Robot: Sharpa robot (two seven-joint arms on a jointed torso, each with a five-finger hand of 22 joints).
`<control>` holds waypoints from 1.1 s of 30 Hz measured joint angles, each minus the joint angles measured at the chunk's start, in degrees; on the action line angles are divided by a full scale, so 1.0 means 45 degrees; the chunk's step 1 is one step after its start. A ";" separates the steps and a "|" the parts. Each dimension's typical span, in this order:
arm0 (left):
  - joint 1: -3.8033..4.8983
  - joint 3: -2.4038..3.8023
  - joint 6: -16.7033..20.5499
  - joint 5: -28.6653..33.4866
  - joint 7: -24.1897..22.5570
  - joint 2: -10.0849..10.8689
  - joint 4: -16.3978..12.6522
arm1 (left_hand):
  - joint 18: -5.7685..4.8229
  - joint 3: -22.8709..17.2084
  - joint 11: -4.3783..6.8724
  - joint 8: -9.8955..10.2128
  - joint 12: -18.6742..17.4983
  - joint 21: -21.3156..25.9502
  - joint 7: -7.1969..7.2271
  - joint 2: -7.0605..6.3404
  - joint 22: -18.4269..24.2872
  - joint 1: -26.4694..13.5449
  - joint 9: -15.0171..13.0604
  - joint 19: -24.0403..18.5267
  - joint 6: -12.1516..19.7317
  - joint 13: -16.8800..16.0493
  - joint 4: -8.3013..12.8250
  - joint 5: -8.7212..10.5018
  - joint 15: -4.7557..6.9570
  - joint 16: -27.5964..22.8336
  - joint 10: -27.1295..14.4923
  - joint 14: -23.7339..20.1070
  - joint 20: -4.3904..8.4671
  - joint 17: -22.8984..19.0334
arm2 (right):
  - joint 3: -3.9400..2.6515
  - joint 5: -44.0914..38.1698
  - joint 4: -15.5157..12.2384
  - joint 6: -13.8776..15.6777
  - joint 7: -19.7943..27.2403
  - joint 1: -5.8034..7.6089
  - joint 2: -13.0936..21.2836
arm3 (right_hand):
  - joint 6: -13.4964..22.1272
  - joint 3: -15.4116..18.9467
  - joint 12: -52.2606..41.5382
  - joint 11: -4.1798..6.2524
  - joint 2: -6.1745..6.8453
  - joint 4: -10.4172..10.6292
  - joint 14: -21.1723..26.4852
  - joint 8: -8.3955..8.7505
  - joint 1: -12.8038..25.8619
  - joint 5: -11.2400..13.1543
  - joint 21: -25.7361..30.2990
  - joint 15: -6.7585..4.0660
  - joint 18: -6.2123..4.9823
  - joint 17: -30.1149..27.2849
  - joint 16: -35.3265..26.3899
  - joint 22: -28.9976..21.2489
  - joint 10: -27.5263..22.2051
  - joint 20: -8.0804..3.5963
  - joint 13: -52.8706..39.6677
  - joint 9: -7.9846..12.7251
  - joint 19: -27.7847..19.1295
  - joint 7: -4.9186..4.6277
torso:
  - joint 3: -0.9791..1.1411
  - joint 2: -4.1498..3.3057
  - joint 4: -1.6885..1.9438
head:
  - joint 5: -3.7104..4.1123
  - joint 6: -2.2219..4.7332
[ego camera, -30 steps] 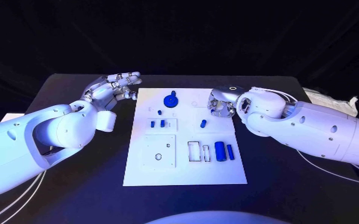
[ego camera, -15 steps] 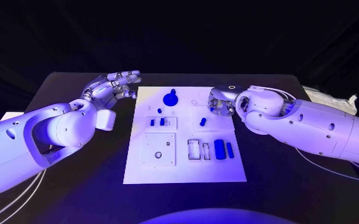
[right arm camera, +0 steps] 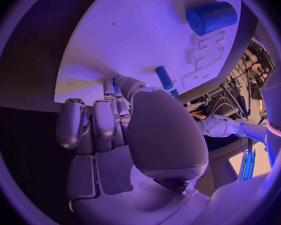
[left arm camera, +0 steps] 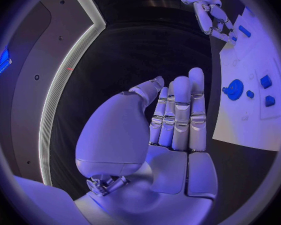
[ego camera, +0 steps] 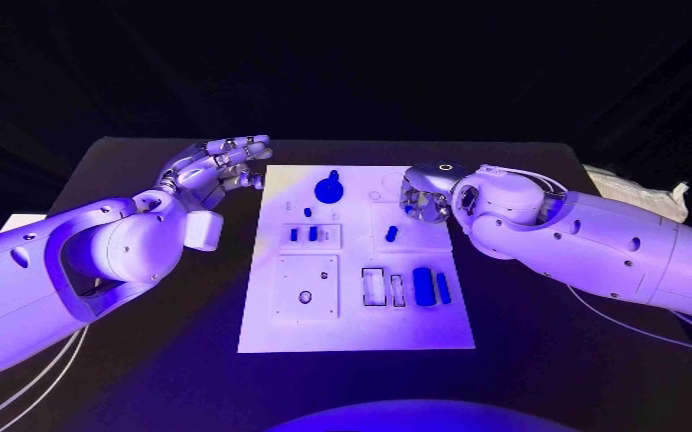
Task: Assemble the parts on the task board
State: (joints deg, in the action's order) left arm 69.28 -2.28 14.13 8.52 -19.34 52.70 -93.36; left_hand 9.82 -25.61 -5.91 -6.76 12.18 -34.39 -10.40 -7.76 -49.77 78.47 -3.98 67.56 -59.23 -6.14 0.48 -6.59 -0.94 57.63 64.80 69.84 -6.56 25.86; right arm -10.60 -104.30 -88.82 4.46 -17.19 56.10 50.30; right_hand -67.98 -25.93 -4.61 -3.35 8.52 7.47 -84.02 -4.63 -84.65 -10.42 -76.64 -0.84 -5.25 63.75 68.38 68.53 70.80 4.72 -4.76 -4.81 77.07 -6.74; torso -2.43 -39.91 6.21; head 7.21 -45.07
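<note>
Right hand (ego camera: 423,202), fingers curled down over the task board (ego camera: 433,332) near its right edge, still near the small blue peg (ego camera: 391,235); whether anything is held, impossible to tell. Probably closing in for a pick. Peg lying flat near the board's middle, long axis roughly along the board's length. Left hand (ego camera: 219,164) open, empty, beside the board's far-left corner.
</note>
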 measured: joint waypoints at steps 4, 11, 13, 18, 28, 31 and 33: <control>0.0000 0.0001 0.0001 -0.0015 0.0014 -0.0013 -0.0001 | 0.0000 0.0000 0.0000 0.0000 0.0000 0.0000 0.0000 0.0000 -0.0001 0.0000 0.0000 0.0000 0.0000 0.0000 0.0000 0.0000 -0.0001 0.0000 0.0000 0.0000 0.0000 0.0000 | 0.0031 0.0028 -0.0042 0.0297 -0.0047 -0.0049 0.0027 | -0.0071 -0.0127 0.0034 0.0021 -0.0084 -0.0116 0.0000 0.0016 0.0085 0.0148 -0.0093 0.0000 0.0001 0.0006 0.0056 0.0150 0.0156 0.0037 0.0112 -0.0029 0.0054 0.0021 | 0.0001 0.0005 0.0029 | 0.0027 -0.0011; -0.0001 0.0001 0.0002 -0.0052 0.0048 -0.0028 0.0010 | -0.0001 0.0035 -0.0003 0.0000 0.0000 0.0000 -0.0045 0.0000 -0.0001 0.0000 -0.0001 0.0000 0.0046 0.0002 0.0036 0.0000 -0.0003 0.0000 -0.0095 -0.0094 0.0000 -0.0015 | 0.0015 0.0126 -0.0273 0.0730 -0.0097 -0.0086 0.0102 | -0.0147 -0.0266 0.0076 0.0067 -0.0147 -0.0255 0.0000 -0.0025 0.0149 0.0224 -0.0128 0.0000 0.0000 0.0005 0.0118 0.0206 0.0204 0.0000 0.0143 -0.0071 0.0090 0.0017 | -0.0004 0.0021 0.0054 | 0.0009 -0.0043; -0.0001 0.0001 0.0002 -0.0063 0.0061 -0.0033 0.0022 | 0.0000 0.0035 -0.0003 0.0000 0.0000 0.0000 -0.0044 0.0000 0.0002 0.0000 0.0000 0.0000 0.0046 0.0002 0.0036 0.0000 -0.0003 0.0000 -0.0096 -0.0095 0.0000 -0.0015 | -0.0029 0.0162 -0.0368 0.0855 -0.0098 -0.0084 0.0159 | -0.0147 -0.0266 0.0078 0.0028 -0.0146 -0.0255 0.0000 -0.0026 0.0150 0.0229 -0.0143 0.0001 0.0000 0.0005 0.0118 0.0218 0.0252 0.0000 0.0155 -0.0078 0.0090 0.0018 | -0.0004 0.0022 0.0049 | -0.0007 -0.0037; -0.0003 0.0001 -0.0008 -0.0144 0.0109 -0.0051 0.0079 | -0.0002 0.0035 -0.0004 -0.0071 0.0145 0.0052 -0.0002 0.0089 0.0012 0.0089 -0.0001 0.0000 0.0090 -0.0031 0.0036 0.0000 -0.0004 0.0000 -0.0096 -0.0097 0.0000 -0.0035 | -0.0212 0.0232 -0.0755 0.1203 -0.0098 -0.0077 0.0293 | -0.0147 -0.0390 0.0121 0.0029 -0.0146 -0.0379 0.0000 -0.0027 0.0151 0.0254 -0.0142 0.0001 0.0000 0.0018 0.0117 0.0272 0.0253 0.0001 0.0200 -0.0118 0.0090 0.0018 | 0.0001 0.0031 0.0020 | -0.0034 -0.0033; -0.0006 0.0001 -0.0086 -0.0434 0.0258 -0.0138 0.0210 | -0.0002 0.0071 -0.0048 -0.0071 0.0151 0.0052 -0.0001 0.0099 0.0011 0.0099 -0.0001 0.0000 0.0090 -0.0031 0.0071 0.0000 -0.0022 0.0000 -0.0139 -0.0115 0.0000 -0.0048 | -0.0373 0.0385 -0.1844 0.1784 -0.0099 -0.0072 0.0600 | -0.0147 -0.0424 0.0150 0.0026 -0.0131 -0.0414 0.0000 -0.0025 0.0164 0.0279 -0.0191 0.0001 0.0000 0.0017 0.0117 0.0288 0.0251 0.0001 0.0219 -0.0117 0.0088 0.0018 | 0.0004 0.0063 0.0022 | -0.0101 -0.0002; -0.0009 0.0001 -0.0092 -0.0482 0.0282 -0.0153 0.0250 | -0.0002 0.0071 -0.0048 -0.0070 0.0151 0.0052 -0.0001 0.0099 0.0011 0.0099 -0.0001 0.0000 0.0090 -0.0031 0.0071 0.0000 -0.0022 0.0000 -0.0139 -0.0115 0.0000 -0.0048 | -0.0377 0.0508 -0.2193 0.1893 -0.0098 -0.0076 0.0582 | -0.0146 -0.0438 0.0150 0.0025 -0.0131 -0.0428 0.0000 -0.0024 0.0163 0.0279 -0.0190 0.0001 -0.0001 0.0017 0.0117 0.0293 0.0250 0.0001 0.0227 -0.0117 0.0088 0.0018 | 0.0004 0.0062 0.0034 | -0.0194 0.0016; -0.0012 0.0001 -0.0094 -0.0508 0.0292 -0.0177 0.0278 | -0.0002 0.0071 -0.0048 -0.0070 0.0151 0.0052 -0.0001 0.0099 0.0011 0.0099 -0.0001 0.0000 0.0090 -0.0030 0.0071 0.0000 -0.0023 0.0000 -0.0139 -0.0116 0.0000 -0.0047 | -0.0385 0.0618 -0.2492 0.1974 -0.0084 -0.0097 0.0515 | -0.0146 -0.0476 0.0152 0.0024 -0.0131 -0.0467 0.0000 -0.0023 0.0163 0.0296 -0.0190 0.0001 -0.0001 0.0016 0.0117 0.0293 0.0250 0.0001 0.0233 -0.0116 0.0088 0.0018 | 0.0004 0.0061 0.0045 | -0.0317 0.0022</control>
State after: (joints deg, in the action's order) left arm 69.23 -2.28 13.71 6.23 -18.03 51.91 -92.11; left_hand 9.81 -25.29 -6.13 -7.07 12.86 -34.15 -10.40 -7.31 -49.72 78.92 -3.98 67.56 -58.82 -6.28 0.80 -6.59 -1.04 57.63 64.17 69.32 -6.56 25.65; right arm -12.33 -101.52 -100.03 13.34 -17.57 55.66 52.61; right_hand -68.63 -28.08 -3.92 -3.24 7.93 5.37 -84.02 -4.73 -83.92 -9.08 -77.50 -0.83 -5.25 63.83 68.91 69.85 71.93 4.73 -3.71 -5.33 77.47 -6.65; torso -2.41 -39.63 6.42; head 5.78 -44.97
